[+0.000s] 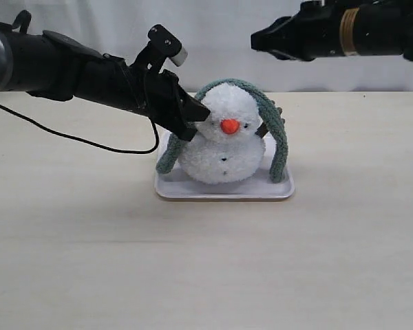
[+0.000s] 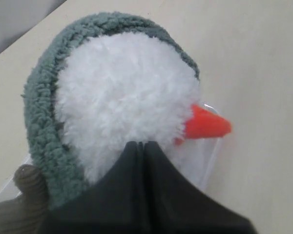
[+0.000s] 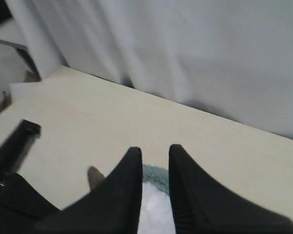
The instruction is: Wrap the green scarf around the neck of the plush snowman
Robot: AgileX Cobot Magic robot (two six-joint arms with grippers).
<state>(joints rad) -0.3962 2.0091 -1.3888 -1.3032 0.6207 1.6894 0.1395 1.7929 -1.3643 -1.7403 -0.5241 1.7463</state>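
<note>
The plush snowman (image 1: 224, 148) stands upright on a white tray (image 1: 224, 191), its orange nose (image 1: 229, 126) facing the exterior view. The green scarf (image 1: 279, 137) lies arched over the top of its head, not at the neck, with one end hanging down each side to the tray. My left gripper (image 1: 203, 113) is shut, and its tips press into the white fur at the side of the head (image 2: 122, 97), beside the scarf (image 2: 41, 112); nothing shows between the jaws (image 2: 142, 144). My right gripper (image 1: 256, 41) hovers high above the snowman, mostly shut and empty (image 3: 155, 151), with scarf (image 3: 156, 173) and head (image 3: 154, 207) far below.
A brown twig arm (image 1: 263, 128) pokes out beside the right scarf end; the other one (image 2: 24, 185) shows next to my left gripper. A black cable (image 1: 89, 142) trails from the left arm over the pale tabletop (image 1: 69, 240). A white curtain (image 3: 185, 48) hangs behind.
</note>
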